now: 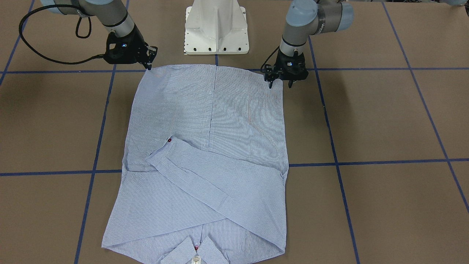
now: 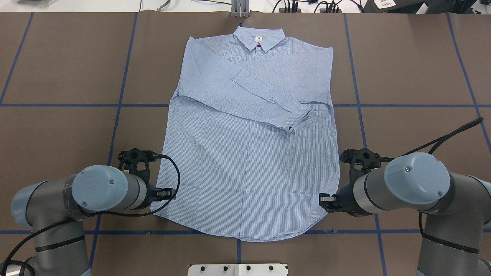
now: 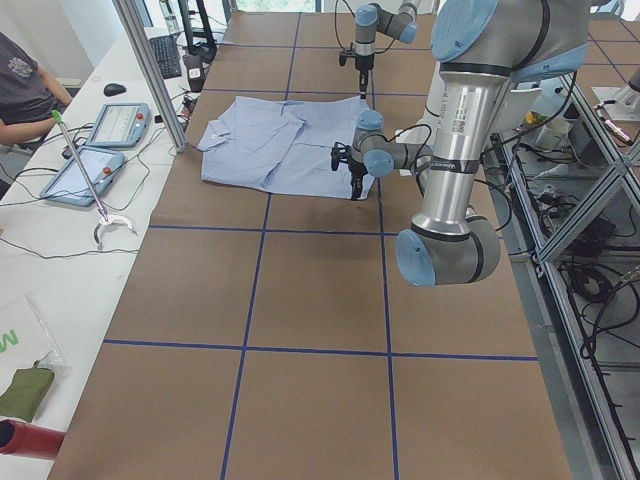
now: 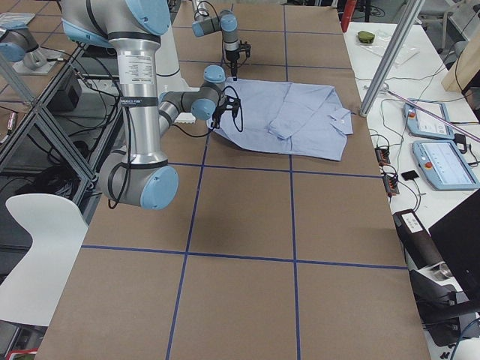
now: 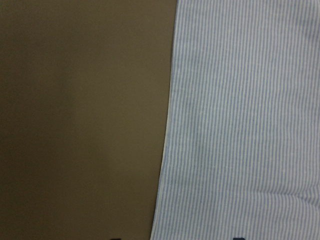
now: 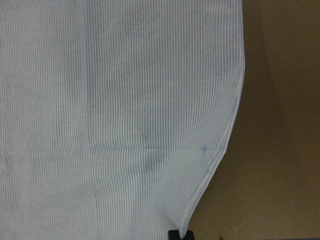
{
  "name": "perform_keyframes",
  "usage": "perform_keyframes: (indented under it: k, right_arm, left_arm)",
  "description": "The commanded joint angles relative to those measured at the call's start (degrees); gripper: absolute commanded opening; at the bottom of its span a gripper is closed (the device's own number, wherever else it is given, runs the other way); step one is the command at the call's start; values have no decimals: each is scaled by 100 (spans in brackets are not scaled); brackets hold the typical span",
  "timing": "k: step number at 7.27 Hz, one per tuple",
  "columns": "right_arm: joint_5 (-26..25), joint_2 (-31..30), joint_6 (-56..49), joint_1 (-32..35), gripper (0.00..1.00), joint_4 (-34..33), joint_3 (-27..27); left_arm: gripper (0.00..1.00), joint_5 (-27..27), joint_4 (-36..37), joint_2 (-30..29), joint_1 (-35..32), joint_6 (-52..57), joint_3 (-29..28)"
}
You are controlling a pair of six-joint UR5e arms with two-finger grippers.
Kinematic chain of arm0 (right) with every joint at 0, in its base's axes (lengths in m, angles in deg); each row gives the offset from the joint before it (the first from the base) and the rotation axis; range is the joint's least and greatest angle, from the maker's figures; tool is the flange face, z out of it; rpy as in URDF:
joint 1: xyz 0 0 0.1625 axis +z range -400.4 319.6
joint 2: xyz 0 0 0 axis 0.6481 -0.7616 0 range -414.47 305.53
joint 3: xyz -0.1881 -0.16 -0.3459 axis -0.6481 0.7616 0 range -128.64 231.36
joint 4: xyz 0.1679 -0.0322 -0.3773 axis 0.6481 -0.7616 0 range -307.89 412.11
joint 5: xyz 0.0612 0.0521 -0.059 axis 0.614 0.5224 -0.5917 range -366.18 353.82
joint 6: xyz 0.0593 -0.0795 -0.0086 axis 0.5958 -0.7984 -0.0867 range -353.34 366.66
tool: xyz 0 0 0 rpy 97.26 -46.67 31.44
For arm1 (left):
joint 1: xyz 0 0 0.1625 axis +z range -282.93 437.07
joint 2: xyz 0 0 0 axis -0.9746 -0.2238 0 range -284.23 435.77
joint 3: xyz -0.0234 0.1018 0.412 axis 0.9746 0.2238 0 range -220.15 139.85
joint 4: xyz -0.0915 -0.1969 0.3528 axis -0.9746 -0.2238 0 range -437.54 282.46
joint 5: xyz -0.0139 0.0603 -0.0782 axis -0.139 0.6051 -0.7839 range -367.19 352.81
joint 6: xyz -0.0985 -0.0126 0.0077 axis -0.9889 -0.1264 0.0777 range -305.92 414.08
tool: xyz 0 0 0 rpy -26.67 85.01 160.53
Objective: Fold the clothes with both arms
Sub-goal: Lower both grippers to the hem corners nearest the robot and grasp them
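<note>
The light blue striped shirt [image 2: 249,153] lies flat and face up on the brown table, both sleeves crossed over its chest [image 1: 205,183] and its collar [image 2: 259,38] at the far end from the robot. My left gripper [image 1: 280,85] stands open over the hem corner on its side, one finger on each side of the cloth edge [image 5: 167,150]. My right gripper [image 1: 148,66] holds the other hem corner raised off the table with its fingertips [image 6: 181,235] close together on the edge. The fabric [image 6: 125,100] puckers toward them.
The white pedestal base [image 1: 217,33] stands just behind the hem. Blue tape lines grid the brown table [image 2: 402,76]. A side bench holds tablets [image 3: 100,150] and cables, and a person [image 3: 20,80] sits at it. A metal post [image 2: 239,7] stands beyond the collar.
</note>
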Motion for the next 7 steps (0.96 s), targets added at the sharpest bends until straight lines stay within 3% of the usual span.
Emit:
perform_keyframes:
  k: [1, 7]
  right_arm:
    - [5, 0, 0, 20, 0, 0, -7]
    - [14, 0, 0, 64, 0, 0, -51]
  left_arm:
    - [73, -10, 7, 19, 22, 61, -29]
    - [60, -80, -11, 19, 49, 26, -47]
